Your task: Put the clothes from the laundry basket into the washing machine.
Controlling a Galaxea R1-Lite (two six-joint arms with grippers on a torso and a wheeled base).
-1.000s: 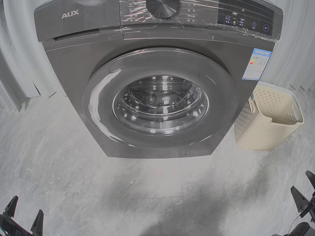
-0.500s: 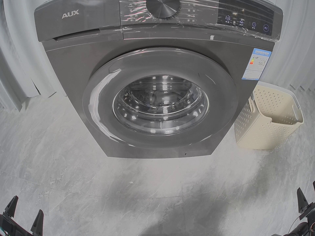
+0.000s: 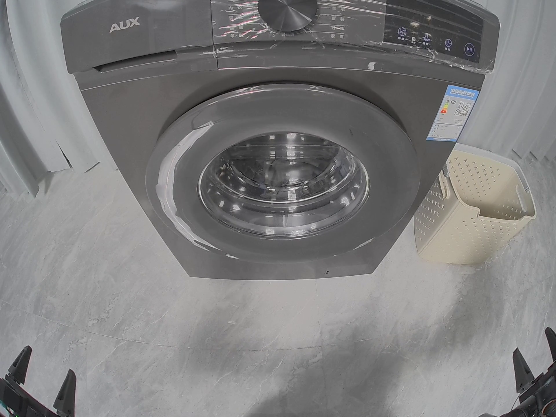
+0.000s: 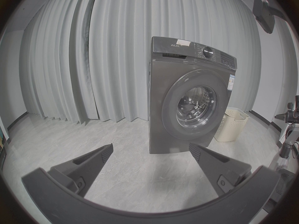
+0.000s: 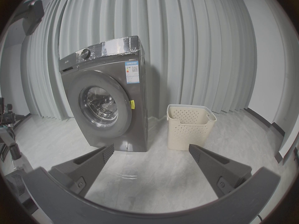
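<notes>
Well, the door (image 3: pixel 284 180) was found shut, with left gripper (image 3: pixel 46 361) and right gripper (image 3: pixel 531 343) both spread wide, nothing held.
The laundry basket (image 3: pixel 472 209) was parked just beside the washing machine (image 3: pixel 174 94), and no clothes could be made out inside. Anything carried over would've been bumped against the closed glass, and the light basket could've been tipped if its rim got snagged by a finger.

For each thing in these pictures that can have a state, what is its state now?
washing machine door: shut.
laundry basket: upright on the floor beside the washing machine, no clothes visible inside.
left hand: open, holding nothing.
right hand: open, holding nothing.
</notes>
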